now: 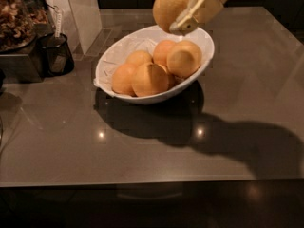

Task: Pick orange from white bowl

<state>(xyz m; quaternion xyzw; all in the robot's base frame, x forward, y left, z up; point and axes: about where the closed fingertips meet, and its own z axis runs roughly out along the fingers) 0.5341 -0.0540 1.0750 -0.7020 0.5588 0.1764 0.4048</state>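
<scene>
— Where is the orange [167, 4]?
— Up at the top edge, clear of the white bowl [110, 63], above its far rim; the claw [186, 19] is clamped on it.
— And the bowl?
— On the dark surface [237, 103]; other oranges [149, 77] lie in it; a mesh cup [56, 56] stands well left.

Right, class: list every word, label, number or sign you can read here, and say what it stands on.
None: no readable text shows anywhere.
The white bowl, the other oranges in it, and the orange gripped by the claw above the bowl's far rim bear no lettering.
</scene>
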